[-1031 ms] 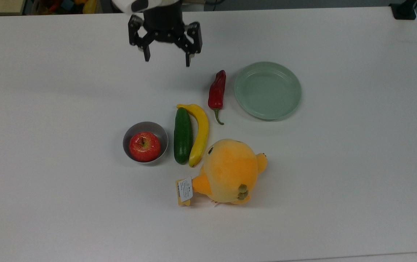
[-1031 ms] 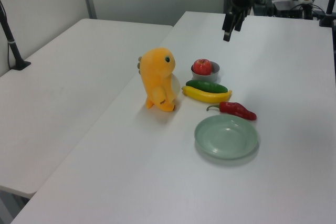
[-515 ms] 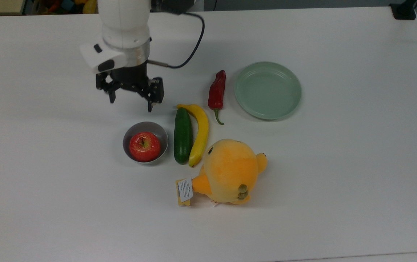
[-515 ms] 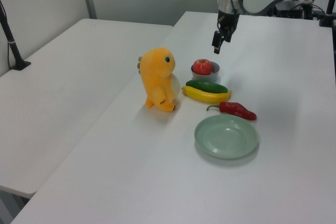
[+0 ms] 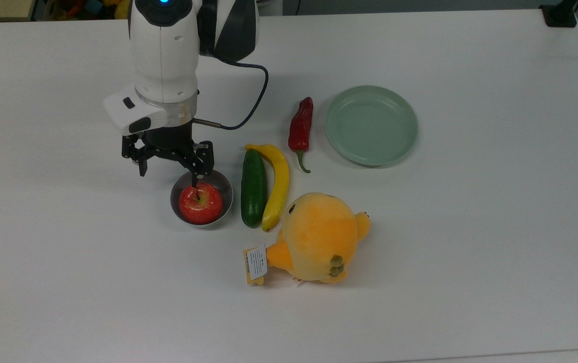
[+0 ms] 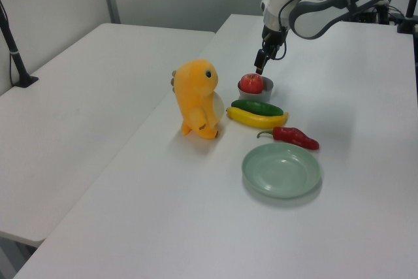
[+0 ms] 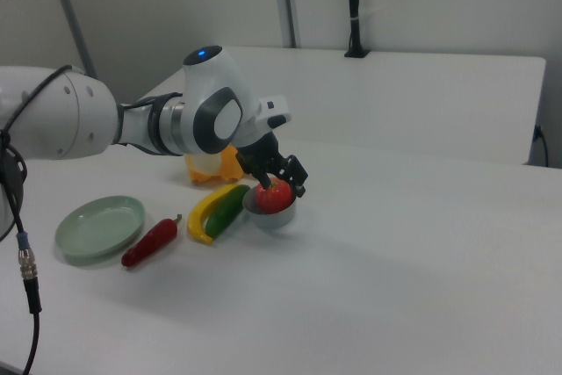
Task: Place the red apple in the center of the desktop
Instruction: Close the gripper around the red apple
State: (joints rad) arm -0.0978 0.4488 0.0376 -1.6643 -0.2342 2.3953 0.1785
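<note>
Tool: the tool hangs above the far rim of the grey bowl, fingers spread apart and empty.
Apple: the red apple sits in the bowl, stem up, just below one fingertip in the top view.
Table: the white table carries everything.
Neighbours: a cucumber and a banana lie touching, just beside the bowl on the top view's right; a red chili and a green plate lie further right.
Toy: an orange plush lies near the banana's end.
</note>
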